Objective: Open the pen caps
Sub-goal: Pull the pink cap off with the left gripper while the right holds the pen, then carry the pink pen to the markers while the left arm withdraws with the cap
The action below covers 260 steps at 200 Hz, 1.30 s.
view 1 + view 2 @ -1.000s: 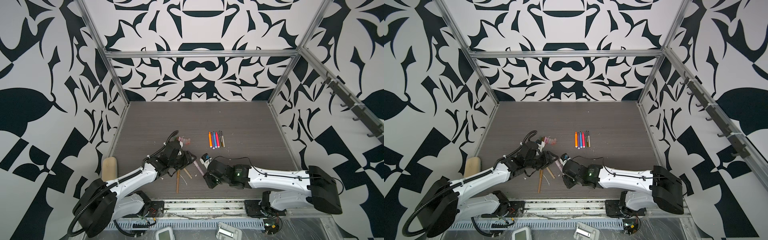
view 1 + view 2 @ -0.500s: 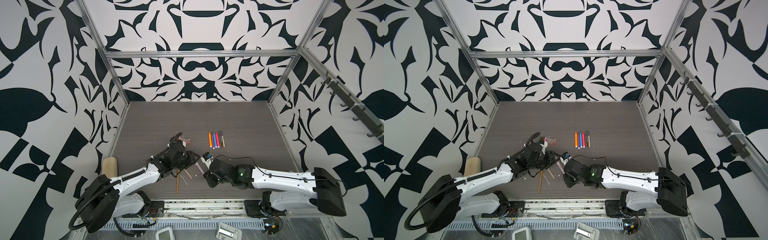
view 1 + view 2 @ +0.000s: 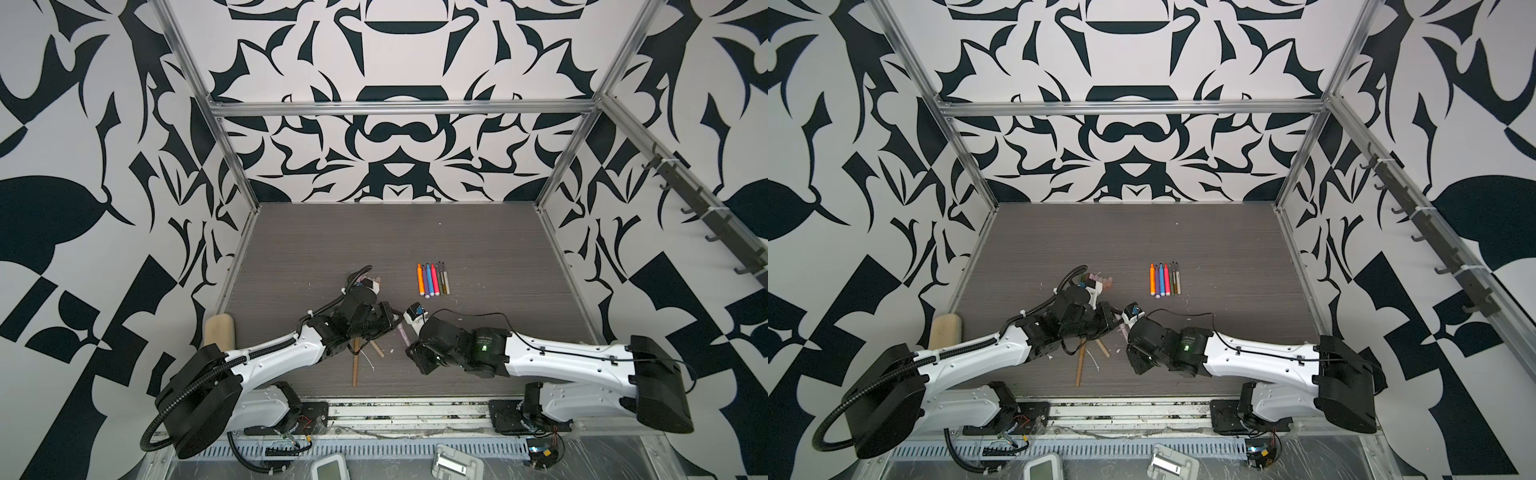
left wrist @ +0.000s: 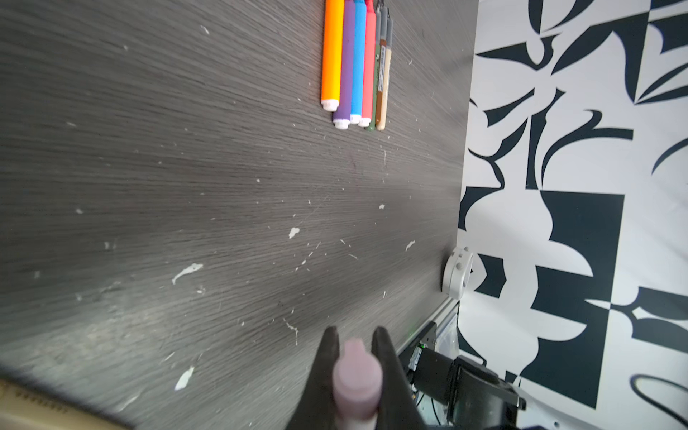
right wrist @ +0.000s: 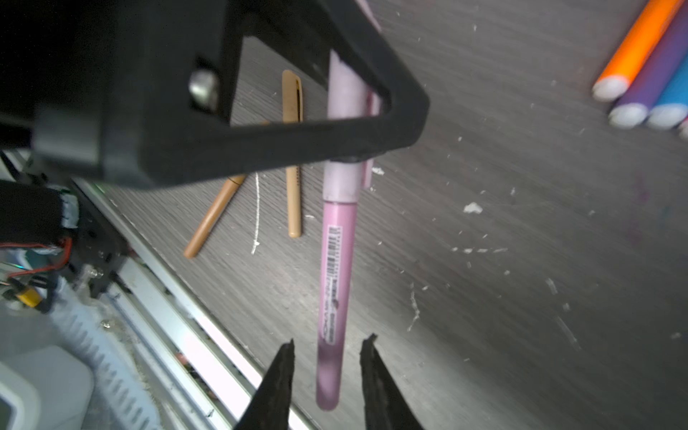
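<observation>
A pink pen (image 5: 335, 275) hangs just above the table, its pale pink cap (image 5: 342, 178) pinched in my left gripper (image 4: 353, 333), which is shut on it; the cap's end (image 4: 357, 376) fills the gap between the black fingers. My right gripper (image 5: 329, 340) is open, with its fingertips on either side of the barrel's tail end and a gap on each side. In both top views the two grippers meet at mid-front, with the pink pen (image 3: 402, 332) between them. A row of uncapped pens (image 3: 432, 279) lies further back. Loose pen caps (image 3: 1100, 282) sit behind the left wrist.
A brown pen (image 3: 355, 365) and a tan pen (image 3: 377, 349) lie under the left arm, near the front edge. A beige block (image 3: 219, 332) stands at the left wall. The metal front rail (image 5: 178, 298) runs close in front of the right gripper.
The left arm moved right to the pink pen and its gripper closed on the cap. The right gripper, shut on the barrel before, has opened.
</observation>
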Available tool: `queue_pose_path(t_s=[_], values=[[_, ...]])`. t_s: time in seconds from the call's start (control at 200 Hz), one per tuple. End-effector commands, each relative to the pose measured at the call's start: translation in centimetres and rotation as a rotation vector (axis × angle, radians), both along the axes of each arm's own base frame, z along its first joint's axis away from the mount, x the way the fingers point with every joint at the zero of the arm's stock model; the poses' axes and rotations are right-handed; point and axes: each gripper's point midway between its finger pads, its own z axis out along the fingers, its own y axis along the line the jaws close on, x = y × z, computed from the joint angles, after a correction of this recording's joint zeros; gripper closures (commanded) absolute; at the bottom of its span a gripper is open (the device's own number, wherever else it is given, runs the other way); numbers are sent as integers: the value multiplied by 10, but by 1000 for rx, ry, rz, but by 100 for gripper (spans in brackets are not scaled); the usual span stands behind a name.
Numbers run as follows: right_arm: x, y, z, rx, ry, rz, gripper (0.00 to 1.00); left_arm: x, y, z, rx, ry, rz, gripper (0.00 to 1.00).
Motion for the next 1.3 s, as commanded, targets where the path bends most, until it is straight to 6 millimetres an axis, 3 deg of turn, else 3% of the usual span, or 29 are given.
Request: queue_pose_path(t_s=[0.0,0.43,0.53,0.615,0.755,0.86,0.985,1.05,1.17,1.295], values=[[6,15,29,83,-33,3,63,1,-4,10,-8,-31,-6,100],[27,22,17,87,74,-21,69,-5,1,20,-27,-62,-7,100],[27,24,15,89,86,-20,77,-7,6,21,-22,-73,3,100],[26,24,12,88,97,-19,100,-8,9,23,-18,-75,8,100],[22,20,4,80,116,-24,100,-5,18,27,18,-108,22,100],[13,17,-11,67,143,-21,100,23,41,48,103,-192,24,100],[1,7,-26,25,158,-20,100,88,117,87,219,-222,141,100],[-2,2,-26,40,158,-30,100,108,147,102,188,-209,212,100],[1,-12,-16,59,118,-69,100,107,152,122,133,-218,199,100],[13,-29,-10,52,93,-103,100,84,150,132,97,-220,174,100]])
